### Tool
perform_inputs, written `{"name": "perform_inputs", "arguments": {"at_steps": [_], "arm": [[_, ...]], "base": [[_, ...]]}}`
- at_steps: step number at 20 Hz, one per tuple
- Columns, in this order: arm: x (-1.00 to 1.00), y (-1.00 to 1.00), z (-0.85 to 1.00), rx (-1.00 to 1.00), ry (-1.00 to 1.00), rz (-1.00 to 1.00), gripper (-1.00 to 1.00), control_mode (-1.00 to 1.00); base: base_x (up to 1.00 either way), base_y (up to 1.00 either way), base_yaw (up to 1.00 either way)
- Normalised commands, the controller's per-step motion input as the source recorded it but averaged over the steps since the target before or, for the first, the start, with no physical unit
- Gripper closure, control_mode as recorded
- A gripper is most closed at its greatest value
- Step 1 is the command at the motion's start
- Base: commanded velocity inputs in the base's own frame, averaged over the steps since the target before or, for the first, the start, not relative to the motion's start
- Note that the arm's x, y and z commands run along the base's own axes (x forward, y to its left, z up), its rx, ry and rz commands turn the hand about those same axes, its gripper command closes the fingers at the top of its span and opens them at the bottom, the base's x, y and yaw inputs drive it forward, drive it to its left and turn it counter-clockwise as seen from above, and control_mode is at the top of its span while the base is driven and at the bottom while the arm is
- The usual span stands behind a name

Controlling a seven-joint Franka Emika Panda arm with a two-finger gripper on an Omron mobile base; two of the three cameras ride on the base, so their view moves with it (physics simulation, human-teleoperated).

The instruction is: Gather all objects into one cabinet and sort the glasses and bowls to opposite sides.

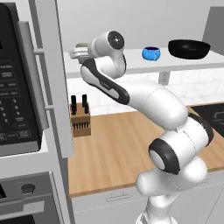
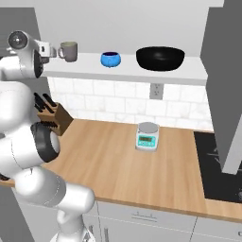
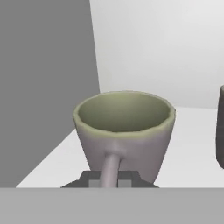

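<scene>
Left base view: the blue bowl (image 1: pixel 151 53) and black bowl (image 1: pixel 189 48) stand apart on the cabinet shelf (image 1: pixel 183 62). Right base view: the gripper (image 2: pixel 53 50) meets a grey cup (image 2: pixel 68 51) at the shelf's left end. Hand view: the cup stands upright just beyond the fingers (image 3: pixel 89 179); their opening cannot be judged.

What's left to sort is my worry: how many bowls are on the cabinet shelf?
2. On the shelf, the blue bowl sits near the middle and the black bowl apart to its right. None looks hidden.

cup (image 2: pixel 68 51) left, bowls (image 2: pixel 110 59) right, probably apart
</scene>
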Motion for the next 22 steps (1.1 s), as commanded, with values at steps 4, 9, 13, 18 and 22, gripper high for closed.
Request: {"name": "perform_inputs", "arguments": {"at_steps": [4,9,13,18,22], "arm": [[0.44,0.10,-0.03,0.00,0.00,0.00,1.00,-1.00],[0.41,0.09,-0.03,0.00,0.00,0.00,1.00,-1.00],[0.38,0.09,-0.03,0.00,0.00,0.00,1.00,-1.00],[0.17,0.02,-0.01,0.00,0.00,0.00,-1.00,-1.00],[0.00,0.00,0.00,0.00,0.00,0.00,-1.00,-1.00]], "base": [[0.00,0.00,0.00],[0.00,0.00,0.00],[0.00,0.00,0.00],[0.00,0.00,0.00],[0.00,0.00,0.00]]}}
